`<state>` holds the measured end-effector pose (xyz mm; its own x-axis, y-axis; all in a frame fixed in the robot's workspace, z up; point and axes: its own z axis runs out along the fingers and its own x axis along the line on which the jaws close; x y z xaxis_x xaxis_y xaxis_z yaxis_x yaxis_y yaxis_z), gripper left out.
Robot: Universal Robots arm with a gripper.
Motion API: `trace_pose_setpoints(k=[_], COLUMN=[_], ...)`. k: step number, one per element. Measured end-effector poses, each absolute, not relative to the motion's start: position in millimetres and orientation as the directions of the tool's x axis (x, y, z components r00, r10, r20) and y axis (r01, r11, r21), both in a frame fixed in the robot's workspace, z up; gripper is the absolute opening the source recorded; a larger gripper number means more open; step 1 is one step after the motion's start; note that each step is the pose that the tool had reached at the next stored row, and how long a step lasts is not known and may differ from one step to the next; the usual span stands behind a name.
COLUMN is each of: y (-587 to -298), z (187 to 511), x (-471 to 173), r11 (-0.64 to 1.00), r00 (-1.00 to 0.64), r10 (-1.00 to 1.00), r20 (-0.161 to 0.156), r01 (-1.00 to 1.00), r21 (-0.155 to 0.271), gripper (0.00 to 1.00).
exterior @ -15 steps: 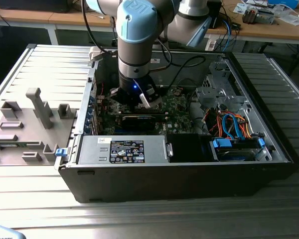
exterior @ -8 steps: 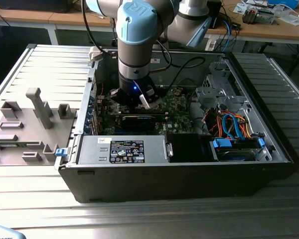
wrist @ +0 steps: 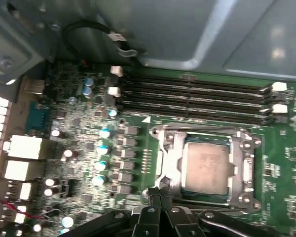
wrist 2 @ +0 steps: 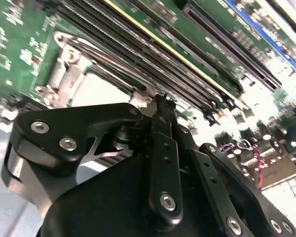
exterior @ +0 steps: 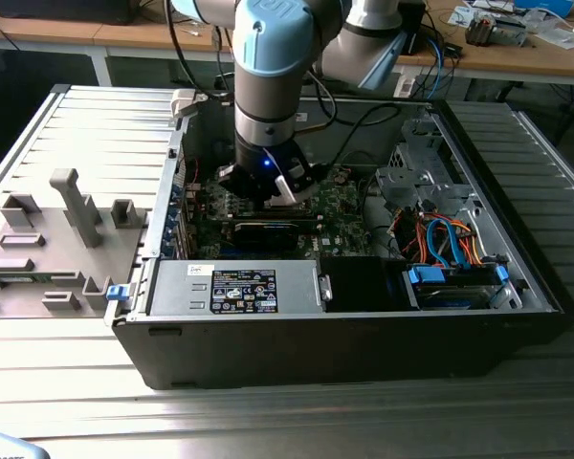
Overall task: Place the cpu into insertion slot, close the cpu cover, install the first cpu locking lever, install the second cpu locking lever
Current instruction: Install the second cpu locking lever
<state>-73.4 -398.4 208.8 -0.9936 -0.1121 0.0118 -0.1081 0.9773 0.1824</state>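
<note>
The cpu (wrist: 206, 167) lies flat in the insertion slot (wrist: 197, 132) on the green motherboard, its dull grey top showing. The silvery cpu cover (wrist: 245, 168) lies down around it like a frame. My gripper (wrist: 160, 195) is just off one corner of the socket, its black fingers pressed together with nothing visible between them. Whether the tips touch a locking lever I cannot tell. The second wrist view shows the gripper (wrist 2: 160, 106) right beside the cpu (wrist 2: 101, 91). In the exterior view the gripper (exterior: 268, 188) hangs low inside the open computer case.
Long memory slots (wrist: 192, 98) run beside the socket. A black card (exterior: 268, 229), the power supply (exterior: 234, 287) and cabled drive bays (exterior: 445, 244) fill the case. A grey fixture tray (exterior: 48, 249) sits at the exterior view's left.
</note>
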Motion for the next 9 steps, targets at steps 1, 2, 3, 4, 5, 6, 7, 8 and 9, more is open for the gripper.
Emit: trace_pose_setpoints(k=[1,2,3,4,5,6,7,8,9], y=[-398.2,-398.1,-398.0,-397.8,-397.7,-397.6,-397.4,-396.9,-394.7], z=[208.8,208.8,208.8,208.9,208.9,208.8,208.9,208.9,208.9], x=[-68.6,-65.2,-61.2,-57.6,-52.7,-49.5,-45.2,-42.3,-38.5], r11=[0.977,0.977,0.977,0.977,0.977,0.977,0.977,0.977,0.979], r00=[-0.994,-0.994,-0.993,-0.993,-0.993,-0.993,-0.993,-0.993,-0.993], r10=[-0.112,-0.112,-0.112,-0.112,-0.112,-0.112,-0.112,-0.112,-0.112], r20=[0.015,0.018,0.021,0.024,0.029,0.032,0.036,0.038,0.040], r01=[-0.107,-0.107,-0.106,-0.106,-0.105,-0.104,-0.104,-0.103,-0.103], r21=[0.183,0.183,0.183,0.184,0.184,0.185,0.185,0.184,0.179], gripper=[0.11,0.11,0.11,0.11,0.11,0.11,0.11,0.11,0.11])
